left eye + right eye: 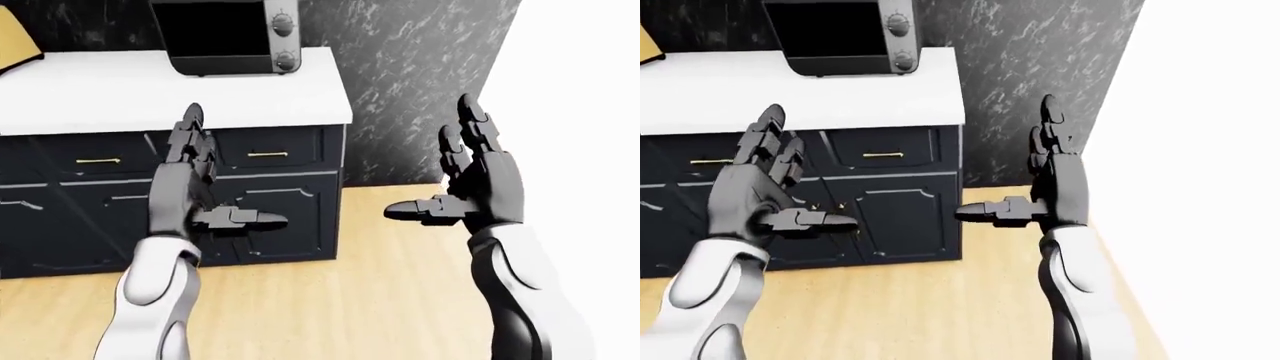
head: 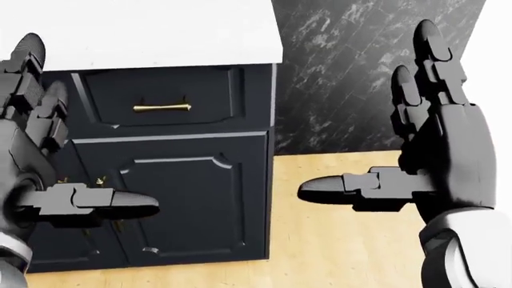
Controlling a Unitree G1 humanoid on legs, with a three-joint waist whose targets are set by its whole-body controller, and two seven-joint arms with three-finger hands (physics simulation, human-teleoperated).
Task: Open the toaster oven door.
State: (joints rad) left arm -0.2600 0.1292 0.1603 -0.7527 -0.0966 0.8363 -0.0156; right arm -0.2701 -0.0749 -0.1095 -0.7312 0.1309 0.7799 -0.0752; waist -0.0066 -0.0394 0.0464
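Note:
The toaster oven (image 1: 228,34) stands on the white counter (image 1: 120,94) at the top of the left-eye view. It is silver with a dark glass door that is shut and two knobs (image 1: 284,41) on its right side. My left hand (image 1: 205,176) is open, fingers up and thumb out, well below and short of the oven. My right hand (image 1: 455,176) is open too, held up to the right over the floor. Neither hand touches anything.
Dark cabinets with gold drawer handles (image 1: 267,154) stand under the counter. A dark marble wall (image 1: 420,75) runs to the right of the counter. Wooden floor (image 1: 330,300) lies below. A yellow object (image 1: 15,41) sits at the counter's left edge.

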